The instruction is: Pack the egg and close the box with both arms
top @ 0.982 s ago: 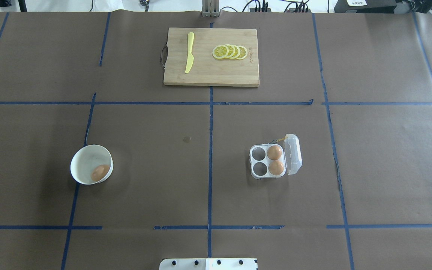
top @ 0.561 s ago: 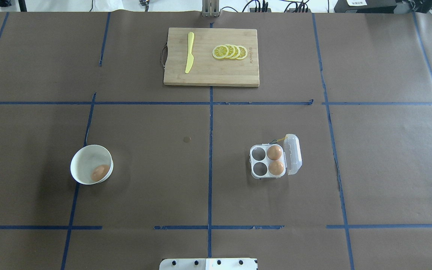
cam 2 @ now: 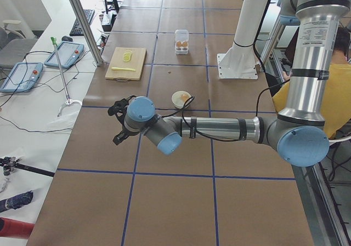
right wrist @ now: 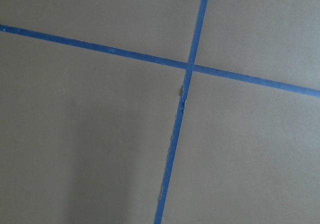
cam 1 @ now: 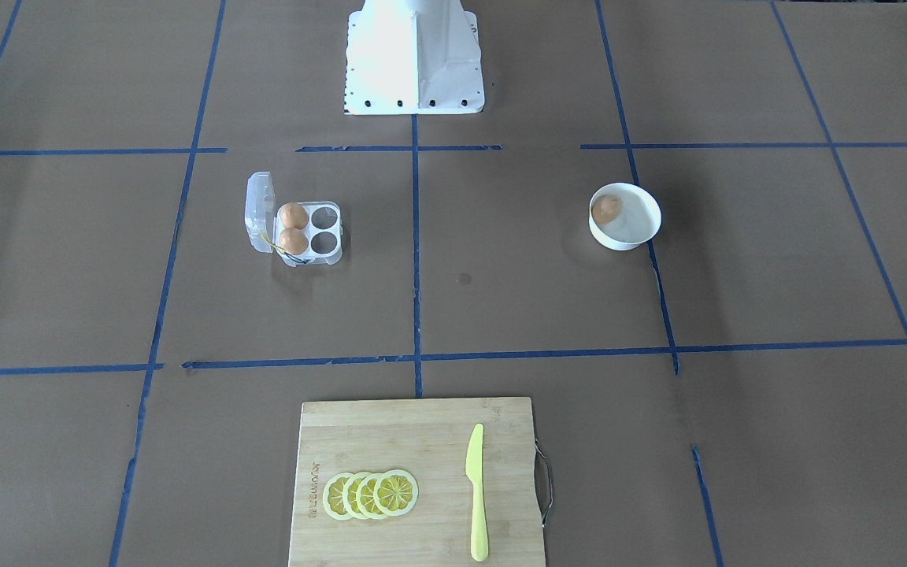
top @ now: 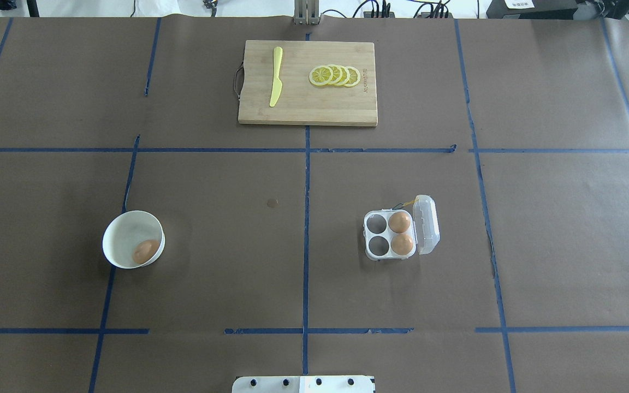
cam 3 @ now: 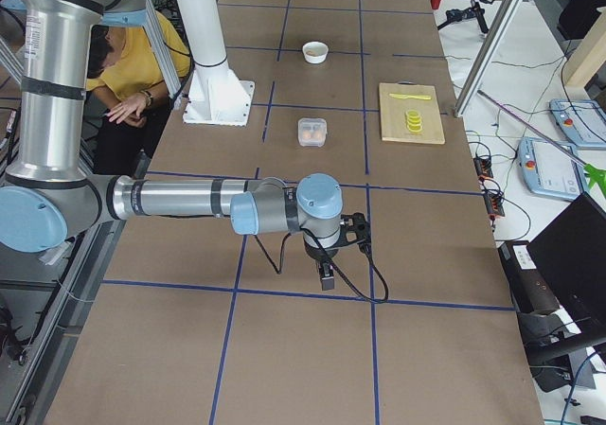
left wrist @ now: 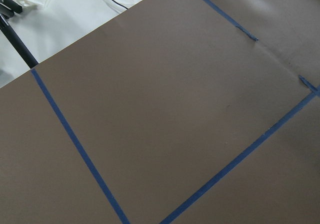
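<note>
You have the left gripper [cam 2: 118, 126] over the table [top: 211, 273], jaws open, the egg [top: 144, 251] lying in the white bowl [top: 123, 229], the box [top: 368, 253] open well to its right, and the right gripper [cam 3: 329, 266] equally open.

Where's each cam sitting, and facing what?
Front: across table, faces base at top; no arms.
Overhead: behind base, looking down; its edge only.
Left: table's left end; left arm near.
Right: right end; right arm near.
Left wrist: taped paper; table edge, pole and cable beyond.
Right wrist: tape cross; nothing else.
Front, overhead share box, bowl, board.
</note>
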`<state>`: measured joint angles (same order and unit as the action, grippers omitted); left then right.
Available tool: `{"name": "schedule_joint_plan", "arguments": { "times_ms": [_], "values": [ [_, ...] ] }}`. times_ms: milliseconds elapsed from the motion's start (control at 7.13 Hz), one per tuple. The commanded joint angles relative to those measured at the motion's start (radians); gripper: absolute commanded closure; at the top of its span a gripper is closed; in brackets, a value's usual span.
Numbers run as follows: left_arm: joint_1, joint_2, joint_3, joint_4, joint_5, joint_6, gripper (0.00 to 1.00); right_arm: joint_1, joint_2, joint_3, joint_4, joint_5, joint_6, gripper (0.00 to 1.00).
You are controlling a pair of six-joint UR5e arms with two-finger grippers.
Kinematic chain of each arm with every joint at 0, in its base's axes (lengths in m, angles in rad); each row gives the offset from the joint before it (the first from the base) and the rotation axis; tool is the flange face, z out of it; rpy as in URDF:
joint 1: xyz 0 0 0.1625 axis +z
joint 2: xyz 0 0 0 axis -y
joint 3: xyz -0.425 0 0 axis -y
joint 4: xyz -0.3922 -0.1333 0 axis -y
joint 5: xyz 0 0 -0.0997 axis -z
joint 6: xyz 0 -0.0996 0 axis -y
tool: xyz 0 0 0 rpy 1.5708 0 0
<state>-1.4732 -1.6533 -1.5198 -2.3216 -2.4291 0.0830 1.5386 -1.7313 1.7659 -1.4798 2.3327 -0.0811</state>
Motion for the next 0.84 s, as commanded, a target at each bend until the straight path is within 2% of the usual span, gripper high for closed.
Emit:
{"name": "schedule_joint_plan", "arguments": {
  "times_ms": [0,280,421,561,701],
  "values": [
    [0.046,0.009,-0.119,-0.001,0.002,-0.005,0.0,0.0,0.01,-0.02,0.003,0.011,0.0,0.0],
    [0.108,0.024,-0.155,-0.018,-0.001,-0.009,0.0,0.0,0.012,-0.023,0.003,0.074,0.0,0.0],
    [0.131,0.026,-0.174,-0.016,0.031,-0.103,0.0,0.0,0.012,-0.025,0.001,0.077,0.0,0.0],
    [0.216,0.071,-0.257,-0.015,0.103,-0.247,0.0,0.0,0.012,-0.025,0.003,0.076,0.0,0.0],
    [0.354,0.093,-0.352,-0.015,0.204,-0.422,0.0,0.0,0.01,-0.025,0.003,0.076,0.0,0.0]
  ]
}}
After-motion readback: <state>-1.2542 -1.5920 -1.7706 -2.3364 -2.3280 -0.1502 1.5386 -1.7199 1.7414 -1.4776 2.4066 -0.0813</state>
